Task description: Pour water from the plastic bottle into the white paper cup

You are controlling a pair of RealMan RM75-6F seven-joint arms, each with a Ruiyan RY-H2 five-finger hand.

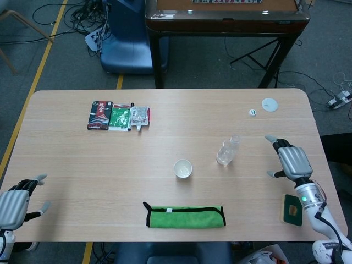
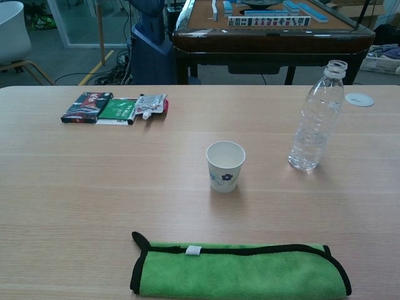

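— So where's the plastic bottle [image 2: 317, 119]?
— Upright on the table [image 1: 71, 159], cap off, right of the white paper cup [image 2: 225, 165] and apart from it. Nothing's touching it.
— Right hand [image 1: 291, 160]?
— Out near the right edge, well apart from the bottle, fingers spread, holding nothing.
— Left hand [image 1: 16, 202]?
— Near-left corner, fingers apart, empty too.
— Other stuff?
— Green cloth [image 2: 240, 270] at the near edge, snack packets [image 2: 115, 106] far left, bottle cap [image 1: 253, 112] and a white disc [image 1: 269, 104] far right.

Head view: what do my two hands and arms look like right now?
Both are silver-grey metallic hands with darker finger segments and pale tips. The right hand sits on a white wrist with a green light and a black cable along the forearm. Of the left hand the silver back, grey-tipped fingers and part of the white wrist show at the frame edge.
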